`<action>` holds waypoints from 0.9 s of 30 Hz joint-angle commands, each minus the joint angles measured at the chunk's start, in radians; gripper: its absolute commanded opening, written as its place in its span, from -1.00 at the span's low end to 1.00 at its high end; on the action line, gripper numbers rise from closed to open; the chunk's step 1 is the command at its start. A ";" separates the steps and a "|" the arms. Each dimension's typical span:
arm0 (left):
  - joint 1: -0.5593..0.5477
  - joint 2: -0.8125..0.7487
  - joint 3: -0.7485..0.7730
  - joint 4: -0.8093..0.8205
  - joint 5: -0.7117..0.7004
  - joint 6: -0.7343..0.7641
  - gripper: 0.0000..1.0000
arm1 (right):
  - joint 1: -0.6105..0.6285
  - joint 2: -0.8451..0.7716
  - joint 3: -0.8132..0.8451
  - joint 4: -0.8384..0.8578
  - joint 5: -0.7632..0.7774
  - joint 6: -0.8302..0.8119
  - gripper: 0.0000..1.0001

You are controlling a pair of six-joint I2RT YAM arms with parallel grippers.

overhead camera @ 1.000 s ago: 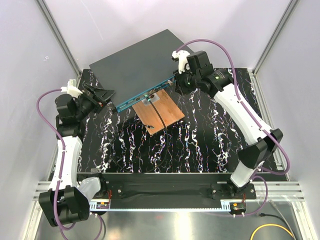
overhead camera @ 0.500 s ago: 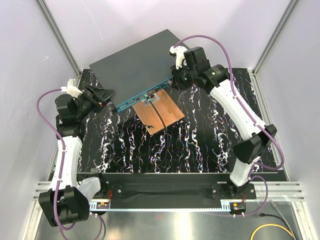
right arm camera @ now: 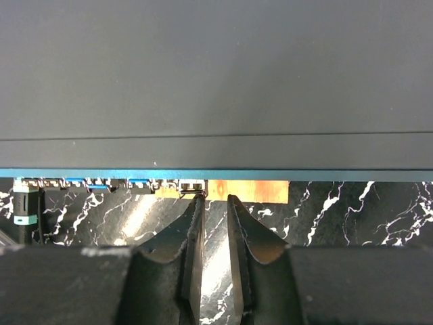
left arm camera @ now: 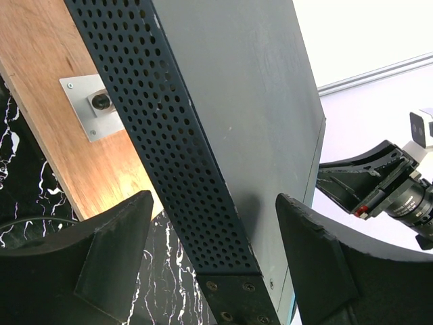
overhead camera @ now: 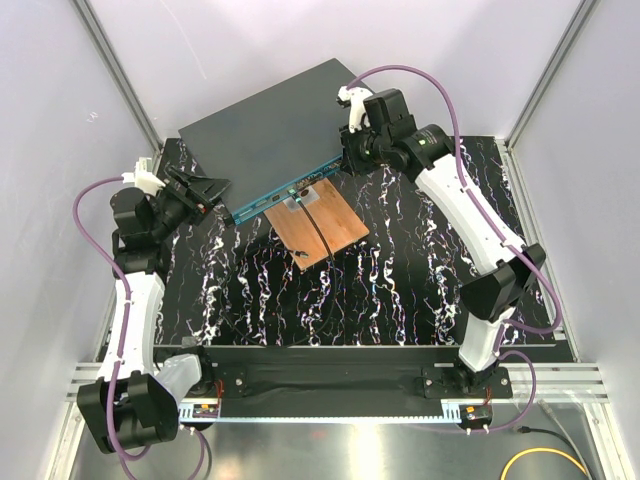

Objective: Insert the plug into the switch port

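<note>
The switch [overhead camera: 270, 125], a flat dark grey box with a teal-blue front face [overhead camera: 290, 188], is raised well above the back of the table. My left gripper [overhead camera: 205, 187] is open and straddles its left corner; the perforated side wall [left arm camera: 183, 162] stands between the fingers [left arm camera: 211, 200] without touching them. My right gripper [overhead camera: 347, 160] hovers over the switch's right front corner. Its jaws [right arm camera: 214, 198] are almost together and hold nothing. A small black plug with a teal band [right arm camera: 24, 203] sits at the row of ports [right arm camera: 135, 184].
A copper-brown board [overhead camera: 322, 225] lies on the table, partly under the raised switch, with a metal bracket [left arm camera: 95, 105] and a thin black cable [overhead camera: 312, 232] across it. The table is black marbled [overhead camera: 400, 280]. White walls and metal posts enclose the cell.
My right arm has moved back and to the left, and its gripper is now over the switch's right front corner. The left arm and the switch have not moved.
</note>
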 commanded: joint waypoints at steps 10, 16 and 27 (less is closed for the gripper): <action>-0.012 -0.006 0.021 0.059 0.011 0.001 0.50 | 0.002 0.041 0.074 0.082 0.028 0.142 -0.55; -0.016 -0.004 0.024 0.058 0.012 0.003 0.49 | 0.001 0.057 0.095 0.110 0.060 0.162 -0.61; -0.030 0.016 0.027 0.064 0.009 0.009 0.49 | 0.002 0.086 0.135 0.164 0.061 0.212 -0.64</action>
